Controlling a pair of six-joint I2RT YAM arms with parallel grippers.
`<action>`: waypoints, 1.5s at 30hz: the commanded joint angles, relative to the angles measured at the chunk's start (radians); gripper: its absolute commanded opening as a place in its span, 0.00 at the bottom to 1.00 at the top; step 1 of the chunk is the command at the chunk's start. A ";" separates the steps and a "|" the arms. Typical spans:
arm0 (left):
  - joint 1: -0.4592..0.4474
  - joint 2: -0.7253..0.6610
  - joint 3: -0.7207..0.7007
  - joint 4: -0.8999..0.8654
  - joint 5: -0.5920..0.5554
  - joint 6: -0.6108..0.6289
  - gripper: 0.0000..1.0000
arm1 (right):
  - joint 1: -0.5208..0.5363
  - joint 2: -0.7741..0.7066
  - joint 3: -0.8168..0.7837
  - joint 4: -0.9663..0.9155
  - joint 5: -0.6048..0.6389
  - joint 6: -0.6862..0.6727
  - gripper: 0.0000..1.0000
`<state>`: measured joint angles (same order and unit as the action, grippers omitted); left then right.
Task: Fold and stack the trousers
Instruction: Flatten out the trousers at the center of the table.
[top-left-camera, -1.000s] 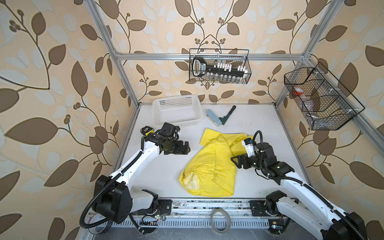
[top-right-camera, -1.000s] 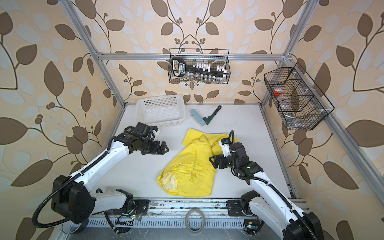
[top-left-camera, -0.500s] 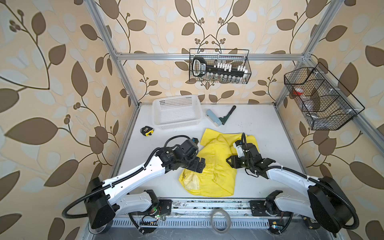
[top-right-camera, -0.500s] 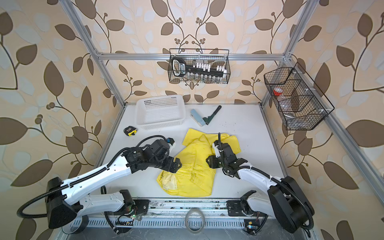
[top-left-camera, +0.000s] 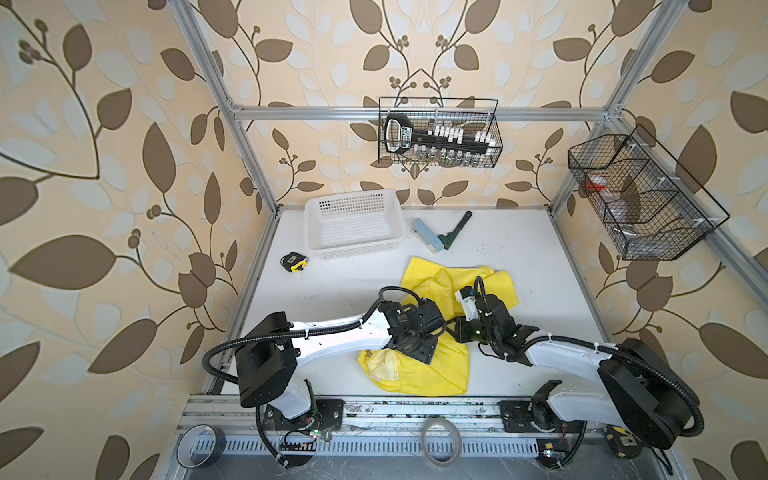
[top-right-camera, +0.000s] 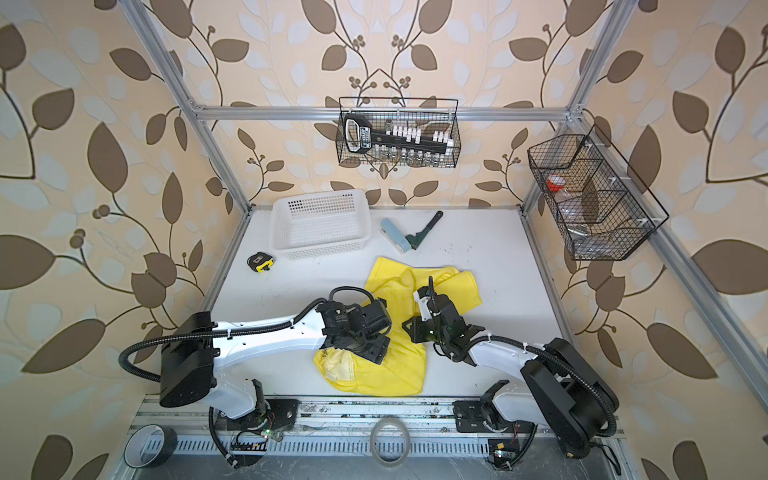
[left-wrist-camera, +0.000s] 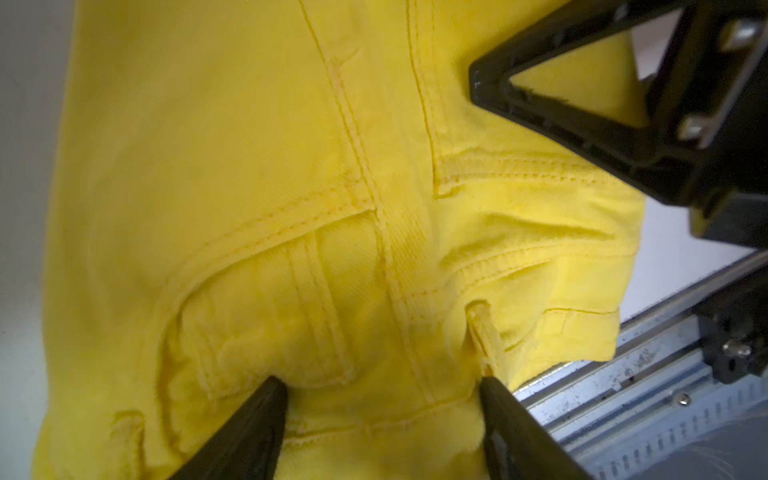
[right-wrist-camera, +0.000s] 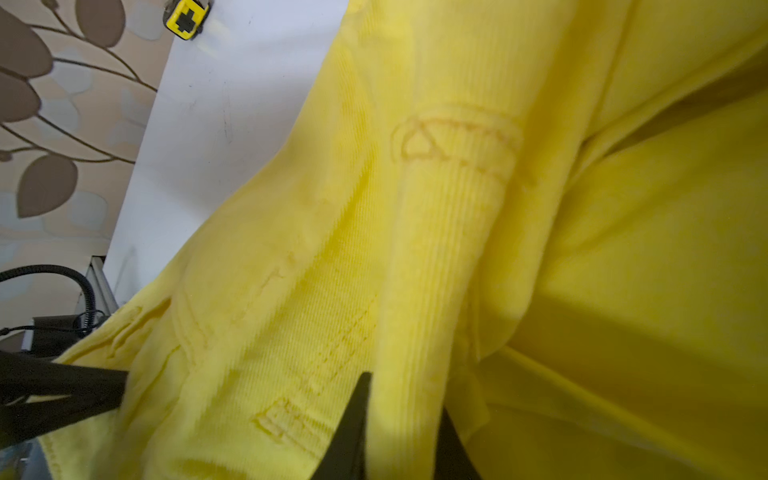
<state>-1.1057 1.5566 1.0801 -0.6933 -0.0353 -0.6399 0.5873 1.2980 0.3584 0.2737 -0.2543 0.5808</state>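
**Limp Trousers, 2 Pincers**

The trousers (top-left-camera: 419, 374) lay crumpled from the tabletop's (top-left-camera: 540, 270) centre to its front edge. They were probably light, limp cotton, and the stitched waistband and seams looked the firmest holds. The left wrist view showed the left pincer (left-wrist-camera: 382, 386) open, straddling a pocket seam. The right wrist view showed the right pincer (right-wrist-camera: 401, 399) pinching 1 fold. Both top views hid the jaws.

White table (top-left-camera: 540, 257) bears trousers (top-left-camera: 419, 376), basket (top-left-camera: 353, 250), tape measure (top-left-camera: 294, 262), hand tool (top-left-camera: 428, 233)

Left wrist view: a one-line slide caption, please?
Left end effector, jaws apart, straddling a bunched patch of the yellow trousers.
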 joint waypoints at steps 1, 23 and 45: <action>-0.012 0.021 0.059 -0.009 -0.004 -0.020 0.66 | 0.013 0.015 -0.024 0.098 -0.059 0.057 0.17; -0.074 0.170 0.238 -0.196 -0.064 -0.009 0.54 | 0.034 0.049 -0.042 0.242 -0.092 0.131 0.14; 0.027 0.061 0.301 -0.350 -0.079 0.135 0.00 | -0.007 -0.090 -0.050 0.167 -0.086 0.107 0.42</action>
<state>-1.1210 1.7065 1.3296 -0.9329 -0.0864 -0.5819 0.6006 1.2797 0.3134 0.4679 -0.3271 0.7002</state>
